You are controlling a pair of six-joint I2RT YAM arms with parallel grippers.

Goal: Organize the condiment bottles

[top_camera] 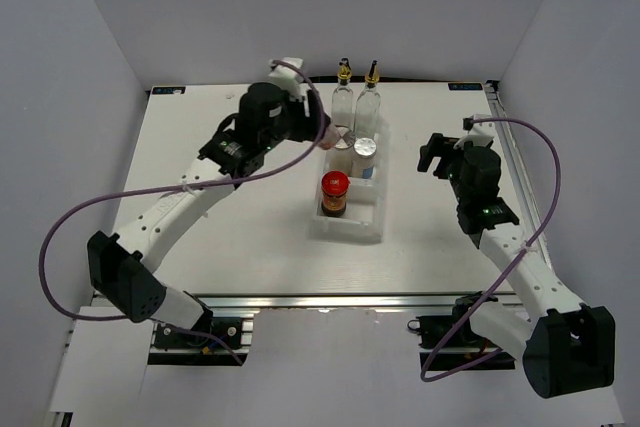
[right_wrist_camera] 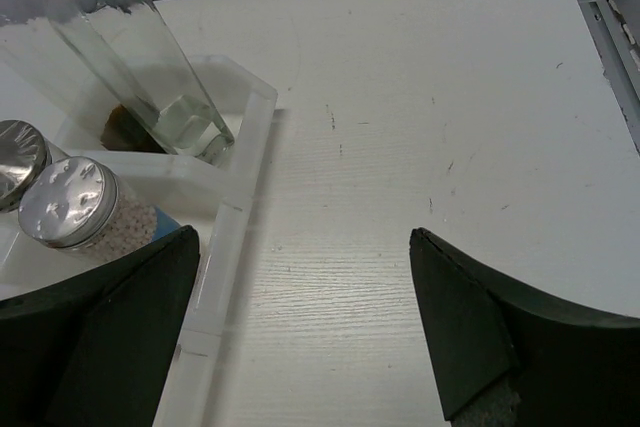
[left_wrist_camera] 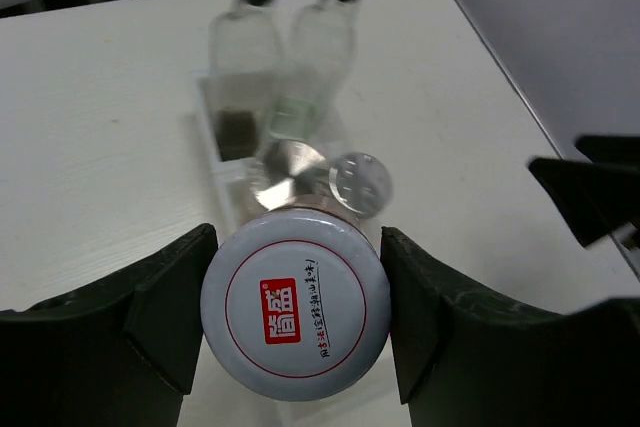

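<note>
My left gripper (left_wrist_camera: pixel 295 307) is shut on the white-lidded jar (left_wrist_camera: pixel 295 302), both fingers pressed against its lid, over the far left part of the white tray (top_camera: pixel 372 217). In the top view this gripper (top_camera: pixel 328 135) is just left of a silver-lidded shaker (top_camera: pixel 365 147). Two shakers (left_wrist_camera: pixel 280 172) (left_wrist_camera: pixel 360 182) stand just right of the jar. Two tall glass bottles with gold tops (top_camera: pixel 343 97) (top_camera: pixel 369 97) stand at the tray's far end. The red-capped brown jar (top_camera: pixel 335 192) stands in the tray's near left part. My right gripper (top_camera: pixel 440 157) is open and empty over bare table, right of the tray.
The right wrist view shows the tray's rim (right_wrist_camera: pixel 250 147), the two shakers (right_wrist_camera: pixel 68 202) (right_wrist_camera: pixel 15 147) and a bottle base (right_wrist_camera: pixel 150 67) at its left. The table's right edge rail (top_camera: pixel 505 147) runs close behind the right arm. White walls enclose the table.
</note>
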